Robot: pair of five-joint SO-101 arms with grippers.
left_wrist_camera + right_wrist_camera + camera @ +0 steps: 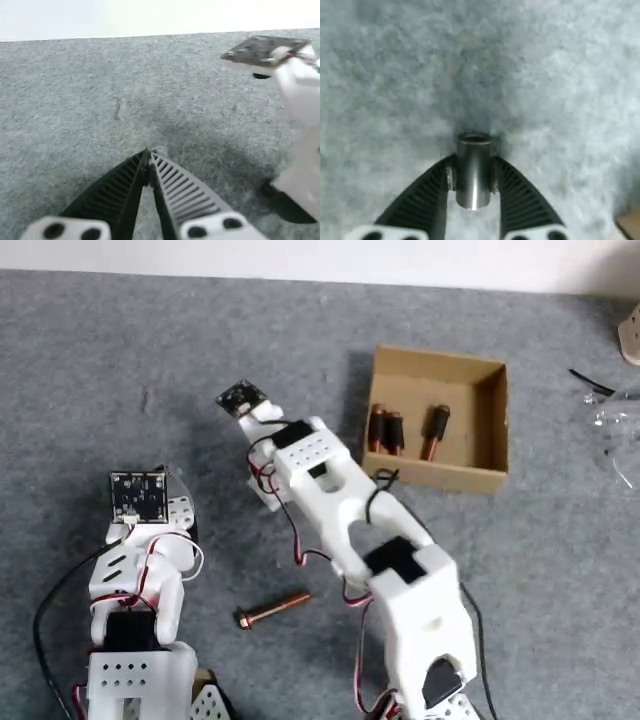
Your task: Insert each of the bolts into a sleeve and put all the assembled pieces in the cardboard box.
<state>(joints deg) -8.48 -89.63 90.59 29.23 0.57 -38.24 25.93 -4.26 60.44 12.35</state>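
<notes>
Right jaws are clenching a steel sleeve (pixel 473 170); left jaws are pressing together, tip to tip. Beside the right jaws, the cardboard box (pixel 440 476) is holding three assembled pieces (pixel 385 430), and a loose bolt (pixel 272 608) is lying behind both jaws.

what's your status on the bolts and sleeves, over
Left gripper shut, empty. Right gripper shut on a sleeve. One bolt loose on the grey mat; three pieces in the cardboard box.
</notes>
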